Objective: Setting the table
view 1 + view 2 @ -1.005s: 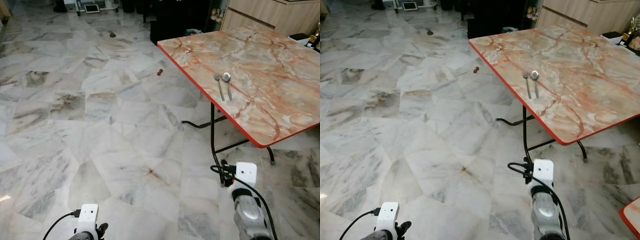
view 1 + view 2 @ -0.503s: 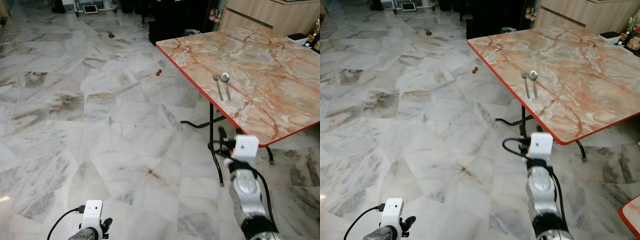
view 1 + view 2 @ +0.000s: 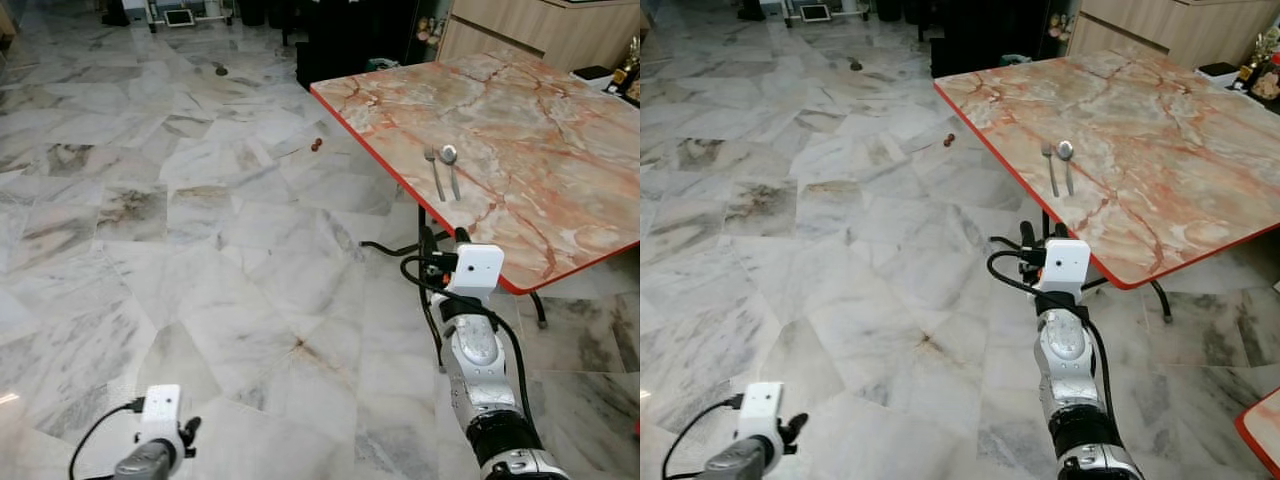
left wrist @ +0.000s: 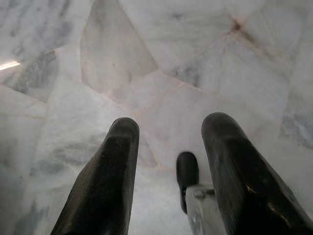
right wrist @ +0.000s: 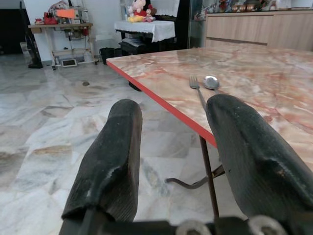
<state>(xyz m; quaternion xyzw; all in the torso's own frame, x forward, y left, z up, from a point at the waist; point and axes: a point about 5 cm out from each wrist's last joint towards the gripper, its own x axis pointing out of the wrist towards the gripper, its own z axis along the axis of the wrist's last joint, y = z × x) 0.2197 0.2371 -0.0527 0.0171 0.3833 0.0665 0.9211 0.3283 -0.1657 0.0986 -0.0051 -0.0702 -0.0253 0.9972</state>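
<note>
A fork (image 3: 436,170) and a spoon (image 3: 452,165) lie side by side near the left edge of a marble-patterned table (image 3: 545,110) with a red rim. My right gripper (image 5: 175,106) is raised just short of the table's near-left edge, a little above rim height. It points towards the cutlery and is open, with nothing between its fingers. The right wrist view shows the fork (image 5: 196,88) and the spoon (image 5: 211,82) ahead on the tabletop. My left gripper (image 4: 171,126) hangs low over the marble floor, open and empty.
Black folding legs (image 3: 425,255) stand under the table. A dark cabinet (image 3: 350,40) and wooden cupboards (image 3: 540,30) line the back. A small dark object (image 3: 318,145) lies on the floor. The red-rimmed corner of another table (image 3: 1262,430) shows at the lower right.
My right arm has lifted up and forward from about tabletop height to the table's edge. The left arm has drifted slightly left.
</note>
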